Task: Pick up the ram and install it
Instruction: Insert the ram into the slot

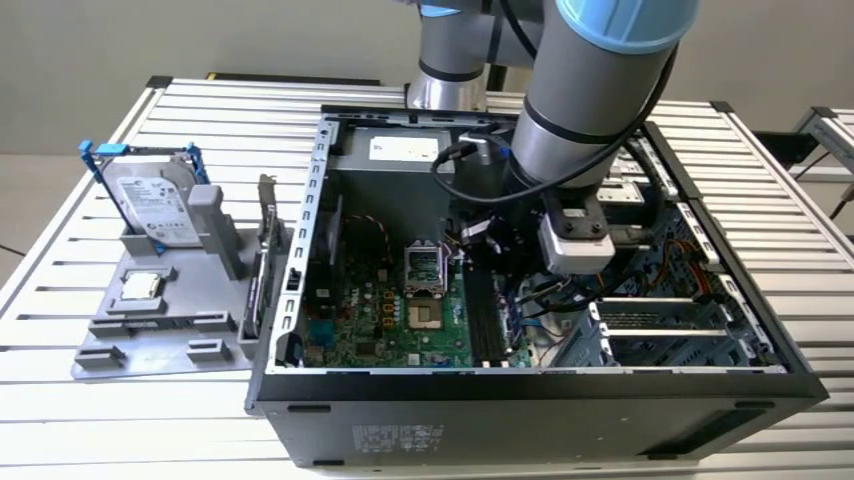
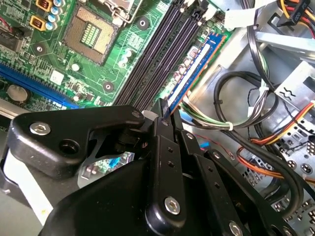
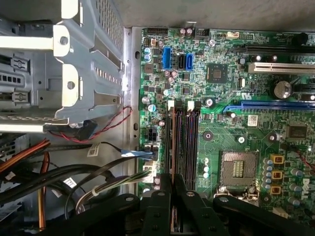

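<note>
Your claw (image 2: 165, 115) is down inside the open case (image 1: 534, 385), over the memory slots (image 3: 184, 140) on the board (image 1: 387, 310), toward the case's drive-bay side. Both wrist views show the fingers (image 3: 170, 196) drawn together on the ram (image 2: 194, 73), a thin stick held on edge by its middle, so count the claw as clamped on it.

The relation that matters is the ram against the slots. In the second wrist view the ram runs straight out from the fingertips, its long axis parallel to the black slots and just beside them, on the side nearest the cable bundle (image 2: 246, 128). In the first wrist view its thin edge (image 3: 173, 147) lines up along the slot closest to the case wall, and the end latch (image 3: 171, 104) there stands at the far end. The ram is not yet seated; it is still held up above the slot, not yet pressed home.

On the counter (image 1: 80, 400), the grey tray (image 1: 147, 345) sits right beside the case, with the hard drive (image 1: 154, 205) upright in it.
</note>
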`<state>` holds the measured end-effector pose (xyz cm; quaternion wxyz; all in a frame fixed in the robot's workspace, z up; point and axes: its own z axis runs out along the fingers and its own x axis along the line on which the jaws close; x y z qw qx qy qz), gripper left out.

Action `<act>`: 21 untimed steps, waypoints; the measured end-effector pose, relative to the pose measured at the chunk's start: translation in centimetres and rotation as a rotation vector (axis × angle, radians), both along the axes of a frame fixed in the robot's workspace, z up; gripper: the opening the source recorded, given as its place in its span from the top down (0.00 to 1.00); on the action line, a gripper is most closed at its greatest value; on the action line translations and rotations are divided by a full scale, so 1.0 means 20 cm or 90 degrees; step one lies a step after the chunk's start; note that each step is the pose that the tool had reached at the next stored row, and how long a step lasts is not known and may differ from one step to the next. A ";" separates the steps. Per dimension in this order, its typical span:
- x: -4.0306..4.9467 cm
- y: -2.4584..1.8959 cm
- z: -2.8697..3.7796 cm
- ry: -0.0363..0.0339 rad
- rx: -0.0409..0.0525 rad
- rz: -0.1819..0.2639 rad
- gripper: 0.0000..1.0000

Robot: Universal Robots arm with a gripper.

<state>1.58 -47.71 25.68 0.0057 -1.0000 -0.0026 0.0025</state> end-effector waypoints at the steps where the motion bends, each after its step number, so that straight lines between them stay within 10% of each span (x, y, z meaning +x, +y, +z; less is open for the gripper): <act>1: 0.000 0.000 -0.001 0.0005 -0.0001 0.000 1.00; 21: 0.002 0.015 -0.124 0.0018 0.0000 0.000 1.00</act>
